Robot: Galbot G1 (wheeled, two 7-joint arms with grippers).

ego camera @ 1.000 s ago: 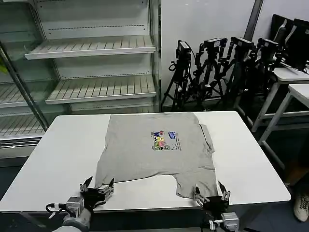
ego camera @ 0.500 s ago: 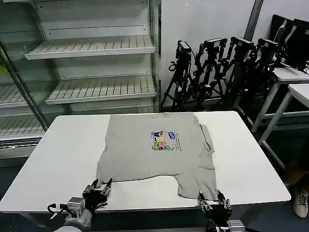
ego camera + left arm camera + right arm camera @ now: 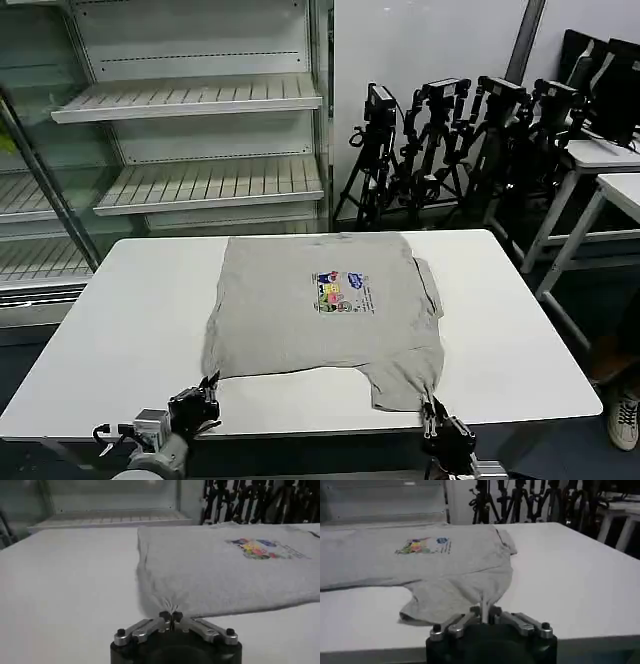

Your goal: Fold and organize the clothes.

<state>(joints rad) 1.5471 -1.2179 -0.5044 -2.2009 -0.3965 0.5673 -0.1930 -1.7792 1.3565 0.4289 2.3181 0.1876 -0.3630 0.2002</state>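
Note:
A light grey shirt (image 3: 320,320) with a small multicolour chest print (image 3: 341,291) lies spread on the white table (image 3: 120,330). Its near hem faces the table's front edge. My left gripper (image 3: 205,398) is shut on the shirt's near left corner, and in the left wrist view the fabric (image 3: 220,575) bunches into that gripper (image 3: 170,616). At the near right corner my right gripper (image 3: 433,412) is shut on the hem. The right wrist view shows a pinch of cloth (image 3: 470,580) drawn up between that gripper's (image 3: 485,611) jaws.
Empty white shelving (image 3: 190,100) stands behind the table on the left. Black tripods (image 3: 450,140) crowd the back right, beside smaller white tables (image 3: 600,170). Bare tabletop lies on both sides of the shirt.
Both grippers were open a second ago at the near hem. They have since shut on the shirt's near corners and drawn slightly back toward the front edge.

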